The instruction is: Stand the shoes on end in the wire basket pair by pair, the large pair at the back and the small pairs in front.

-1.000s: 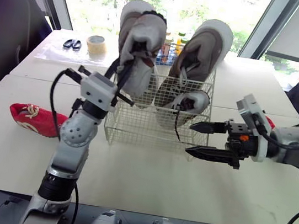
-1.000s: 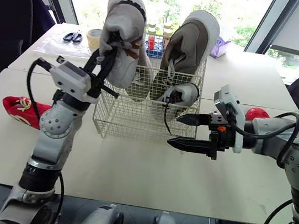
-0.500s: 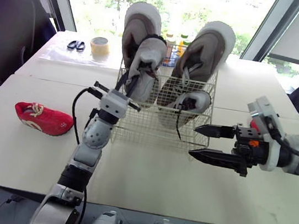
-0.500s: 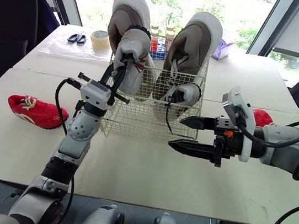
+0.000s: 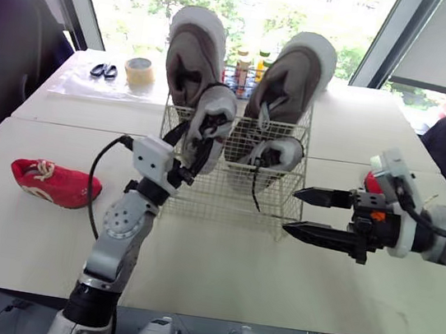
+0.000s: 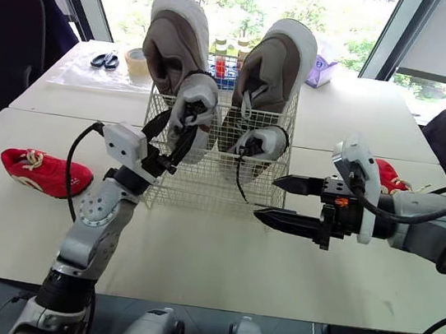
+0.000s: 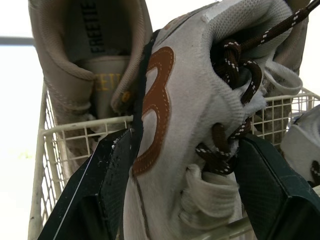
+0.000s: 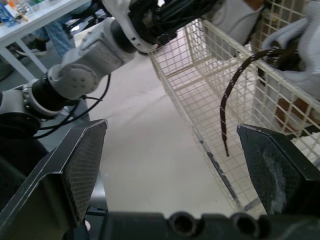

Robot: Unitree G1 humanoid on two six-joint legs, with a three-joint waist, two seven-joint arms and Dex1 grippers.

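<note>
While the wire basket point(image 5: 220, 201) stood on the white table point(image 5: 233, 272), the left gripper point(image 5: 185, 149) was letting go of a small grey shoe point(image 7: 200, 125) in the basket's front left corner. That shoe was pale grey-white mesh with a curved brown patch on its side. Its dark brown laces were flecked with white and bunched loosely at the tongue. It stood on end, its lower part behind the front mesh and its upper part above the rim. It leaned against the left large shoe point(image 5: 190, 54). In the left wrist view the two black fingers point(image 7: 112, 175) stood open on either side of it, one by the brown patch and the other by the laces.

The left large shoe and the right large shoe point(image 5: 299, 70), both taupe with thick white soles, stood upright at the back of the basket. A second small grey shoe point(image 5: 275, 152) stood in the front right corner, and its brown lace point(image 8: 235, 100) hung out through the front mesh.

The right gripper point(image 5: 292, 208) hovered beside the basket's right front corner. Its fingers were spread wide, pointing at the basket and gripping nothing, with the hanging lace near their tips but apart from them.

A red shoe point(image 5: 54, 183) lay on the table well to the basket's left. Another red shoe point(image 6: 388, 174) lay behind the right gripper. Scissors point(image 5: 102, 70) and a tape roll point(image 5: 140, 70) sat at the far left of the table.
</note>
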